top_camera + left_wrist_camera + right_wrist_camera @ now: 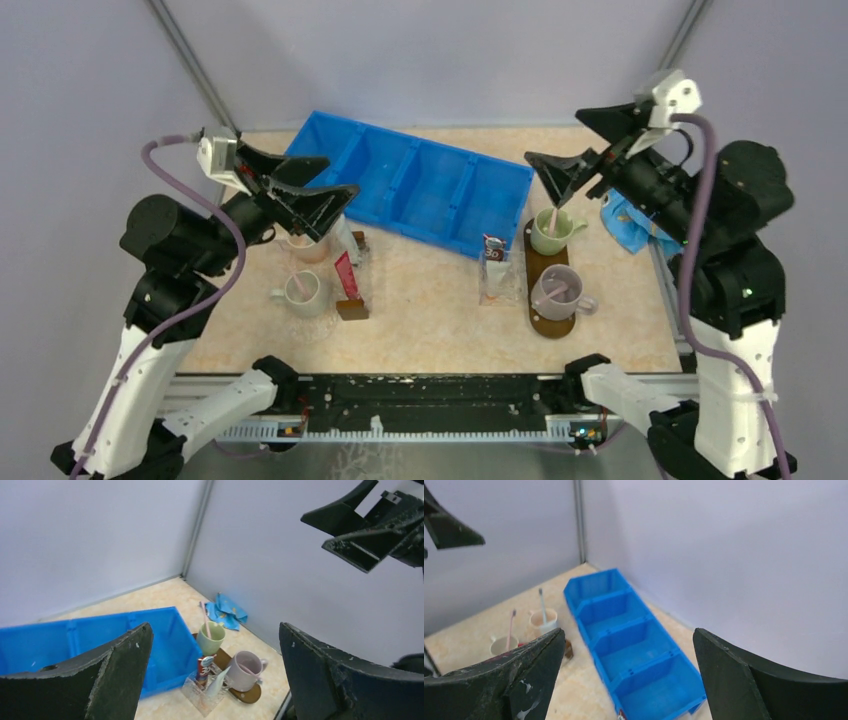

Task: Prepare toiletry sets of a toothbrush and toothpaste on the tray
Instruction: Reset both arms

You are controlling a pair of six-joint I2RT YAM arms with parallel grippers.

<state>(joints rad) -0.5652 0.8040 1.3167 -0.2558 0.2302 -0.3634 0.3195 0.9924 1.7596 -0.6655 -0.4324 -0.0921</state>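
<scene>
My left claw [340,177] and right claw [555,135] gaped wide, empty. The toothbrush [551,217] looked light, slippery; I'd pinch mid-handle.

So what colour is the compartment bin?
Bright blue; the bin shows best in the top external view.

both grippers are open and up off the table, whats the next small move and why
Probably lower the open right gripper toward the toothpaste tube standing in the clear holder beside the tray. The green mug and the lilac mug on the tray each hold a toothbrush, but no tube shows in either, and that gripper holds nothing.
</scene>
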